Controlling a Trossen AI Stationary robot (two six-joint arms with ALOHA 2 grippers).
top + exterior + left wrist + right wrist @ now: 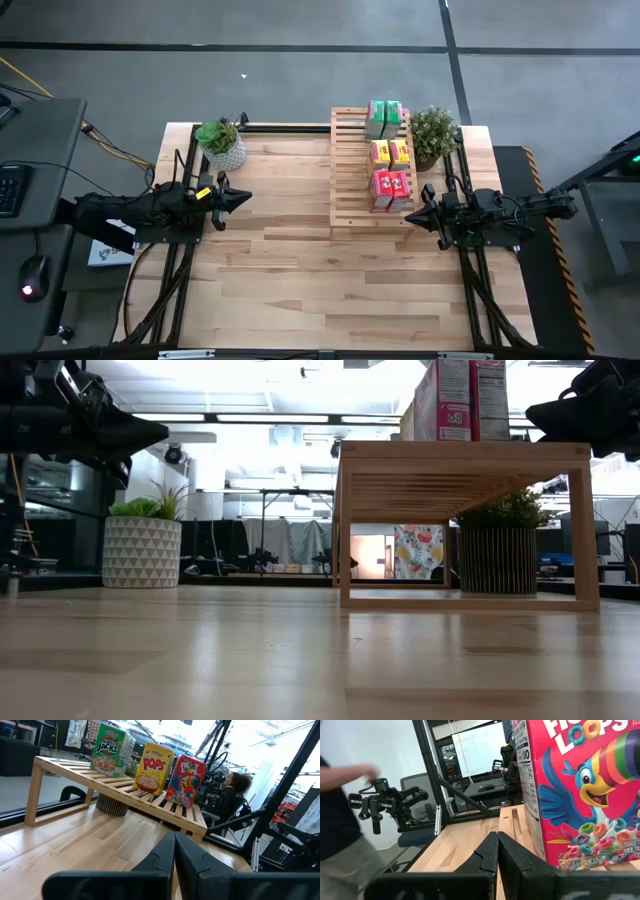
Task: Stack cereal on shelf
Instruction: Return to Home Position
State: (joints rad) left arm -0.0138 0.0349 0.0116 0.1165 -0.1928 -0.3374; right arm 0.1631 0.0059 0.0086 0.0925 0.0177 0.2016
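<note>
On the far right part of the pale wooden surface: a light natural-wood slatted rectangular shelf, raised on legs with open space beneath. Carries six small cardboard cereal boxes, upright, lined along its right edge in three pairs. At the far end, the green Apple Jacks boxes; in the middle, the yellow Pops boxes; at the near end, the red Froot Loops boxes, printed with a toucan and coloured rings. Narrow gaps between one colour and the next.

Left gripper: held above the left side of the surface, well apart from the shelf and pointing toward it. Fingers pressed together, nothing between them. Right gripper: just beside the shelf's near right corner, close to the red boxes. Fingers likewise closed, gripping nothing.

Beside the shelf's far right corner, a bushy green plant in a dark ribbed pot. Near the far left corner of the surface, a leafy plant in a white triangle-patterned pot. Beyond the surface, in the right wrist view, a blurred person in a dark top.
</note>
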